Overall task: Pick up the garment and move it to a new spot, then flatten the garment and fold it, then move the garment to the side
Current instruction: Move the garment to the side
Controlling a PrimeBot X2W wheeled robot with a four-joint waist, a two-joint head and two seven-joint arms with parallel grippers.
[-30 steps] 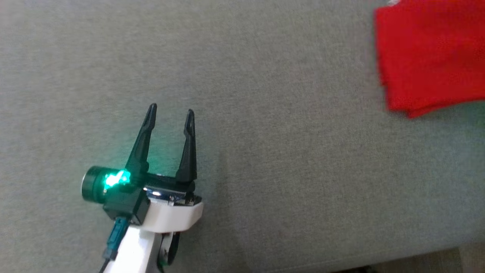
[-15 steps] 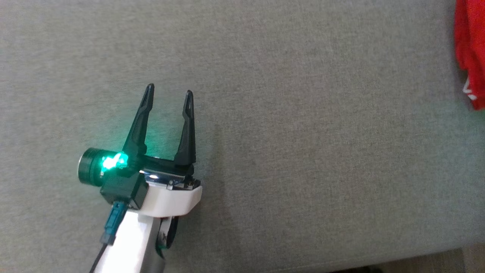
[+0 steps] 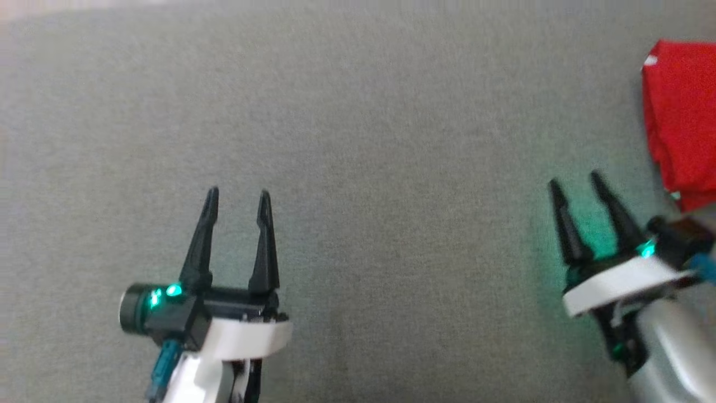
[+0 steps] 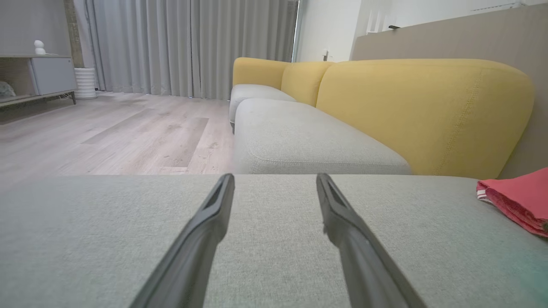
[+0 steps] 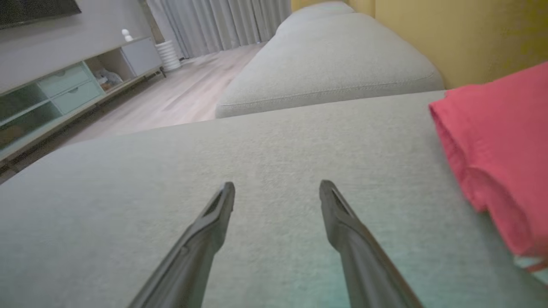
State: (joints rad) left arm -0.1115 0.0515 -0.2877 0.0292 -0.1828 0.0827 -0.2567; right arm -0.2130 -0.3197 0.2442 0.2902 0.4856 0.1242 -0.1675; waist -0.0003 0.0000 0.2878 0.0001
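Item under inspection: one red garment [image 3: 683, 112], folded into a layered stack. It lies on the grey sofa seat [image 3: 391, 140] at the far right of the head view, where the frame edge cuts off its right side.

Orientation: the visible part is longer than it is wide. Its long axis runs up and down the head view, away from the robot. The stacked fold edges face left, towards the open middle of the seat. In the right wrist view the near end sags in soft rounded layers.

Appearance: plain red cloth with no print visible. There is a small white patch at the upper left corner in the head view. The left wrist view shows a pale stripe along the corner nearest that camera. The top face is fairly smooth, and the left edge is slightly uneven.

Left gripper [image 3: 238, 193]: fingers spread, nothing between them. It sits at the lower left of the seat, well apart from the garment, and points up the view.

Right gripper [image 3: 575, 179]: fingers spread, empty. It sits near the garment's lower left corner without touching it, tilted slightly leftward.

Surroundings: a yellow backrest [image 4: 419, 107] stands behind the seat. A wooden floor [image 4: 128, 132] and grey curtains [image 4: 184, 42] lie beyond.
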